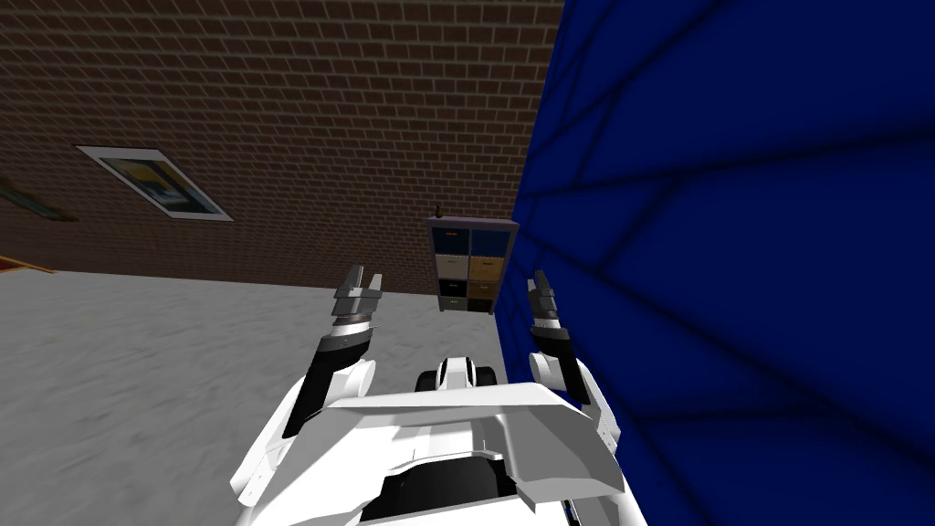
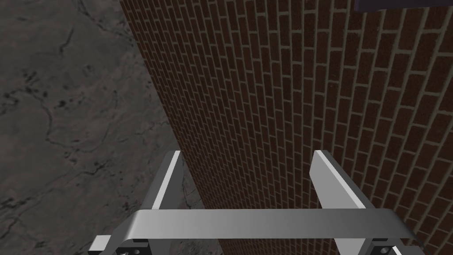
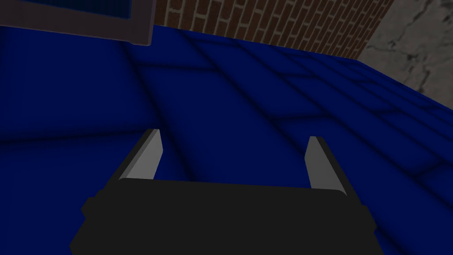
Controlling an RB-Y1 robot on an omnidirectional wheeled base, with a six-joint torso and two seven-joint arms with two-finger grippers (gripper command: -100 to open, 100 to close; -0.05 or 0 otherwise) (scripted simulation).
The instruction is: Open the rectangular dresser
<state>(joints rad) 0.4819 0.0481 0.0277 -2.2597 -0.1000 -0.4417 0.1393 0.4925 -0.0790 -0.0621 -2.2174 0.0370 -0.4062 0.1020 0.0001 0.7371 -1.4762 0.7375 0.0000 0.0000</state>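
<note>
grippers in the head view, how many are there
2: the left gripper above the grey floor, the right gripper beside the blue wall; both open, neither hidden.

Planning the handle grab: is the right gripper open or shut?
Open: the right gripper has its fingers standing wide apart with nothing between them, a blue surface behind.

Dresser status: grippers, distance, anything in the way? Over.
Left gripper and right gripper both open, holding nothing. Dresser ahead against the brick wall, beyond reach, drawers look shut. Blue wall close on my right.
</note>
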